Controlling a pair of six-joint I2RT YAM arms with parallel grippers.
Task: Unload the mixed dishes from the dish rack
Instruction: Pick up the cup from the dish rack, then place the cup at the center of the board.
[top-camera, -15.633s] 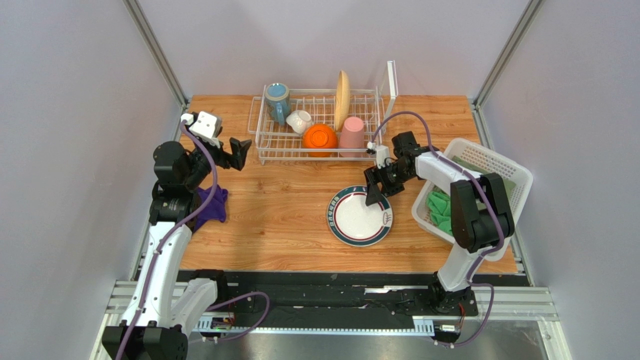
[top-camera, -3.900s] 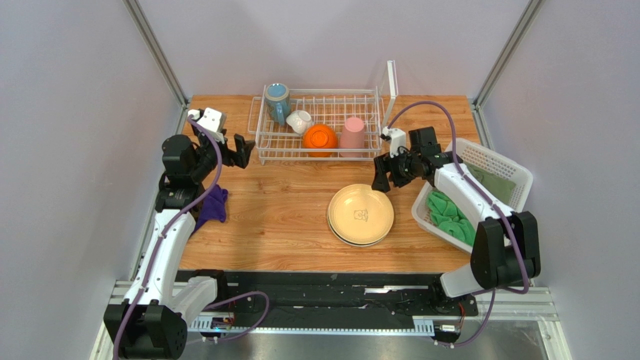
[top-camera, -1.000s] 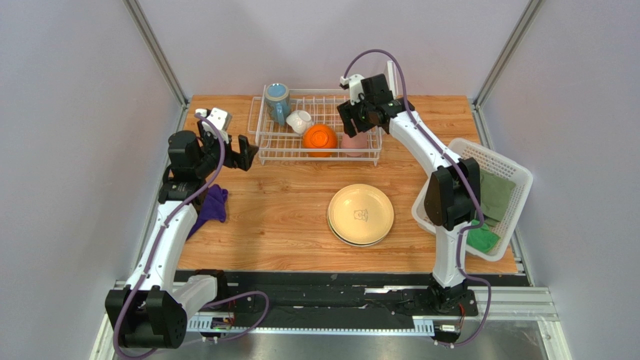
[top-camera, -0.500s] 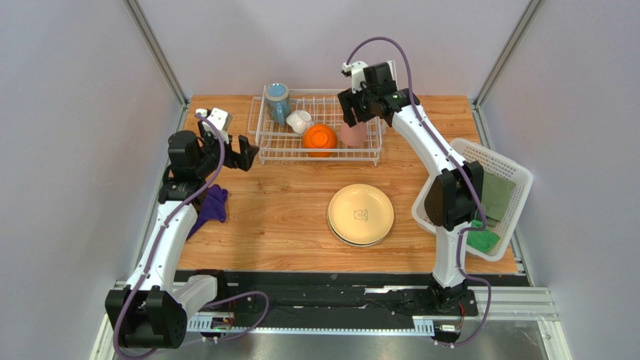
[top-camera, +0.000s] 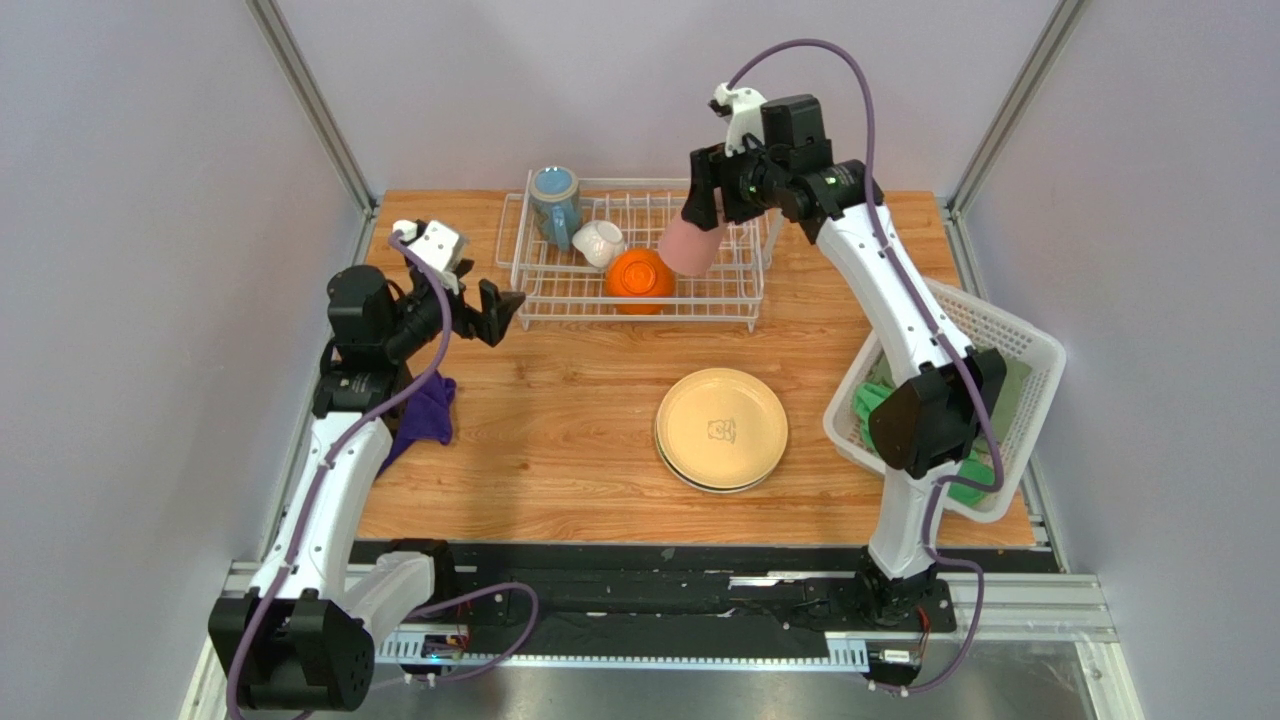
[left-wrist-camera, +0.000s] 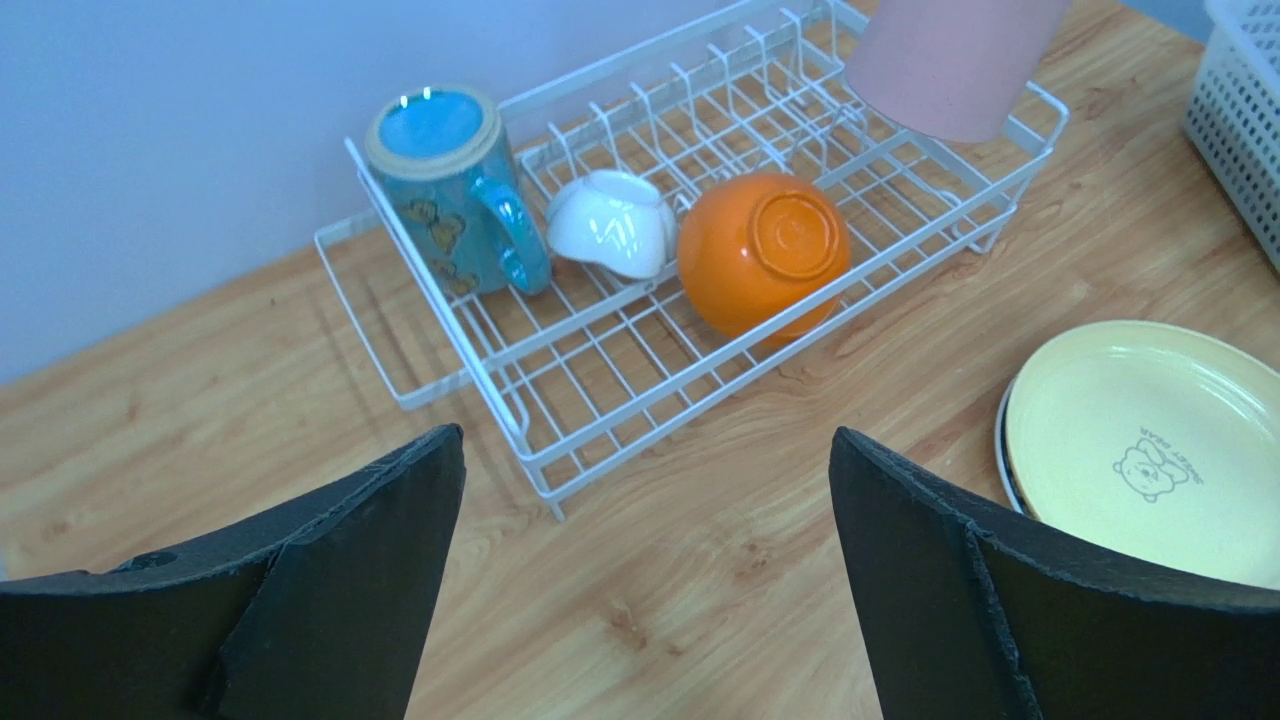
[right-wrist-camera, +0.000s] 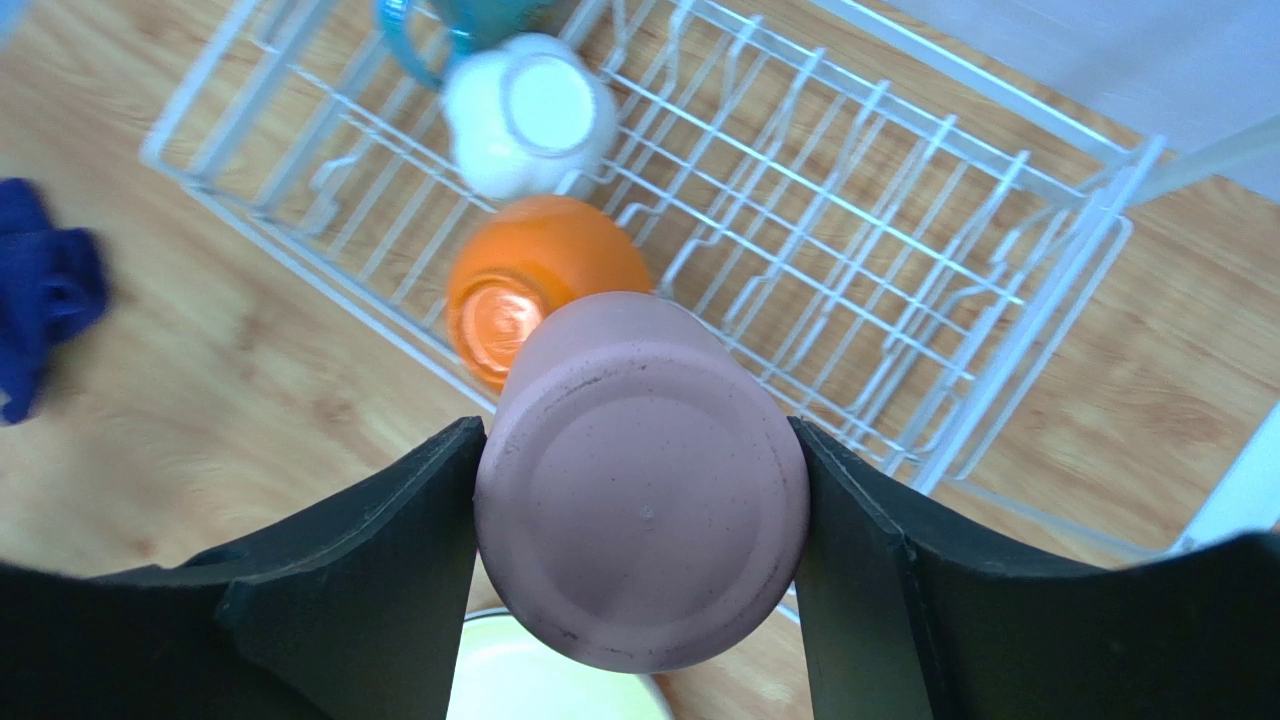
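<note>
1. Pink tumbler hung above the dish rack, near its tall-panel end.
2. Its long axis was clearly tilted, base up, mouth toward the rack.
3. Right gripper pinched its sides.
4. Left gripper hovered spread wide, left of the rack.
5. Cream-yellow plate, in front of the rack, bore a bear drawing.

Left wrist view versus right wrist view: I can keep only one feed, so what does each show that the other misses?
Only the left wrist view: a corner of the white lattice basket, the printed face of the cream-yellow plate, and the open left claw. Only the right wrist view: the purple cloth, and the right claw clamped on the pink tumbler. Both: the dish rack, orange bowl, small white bowl, the tumbler, and the blue mug, cut off in the right wrist view.
</note>
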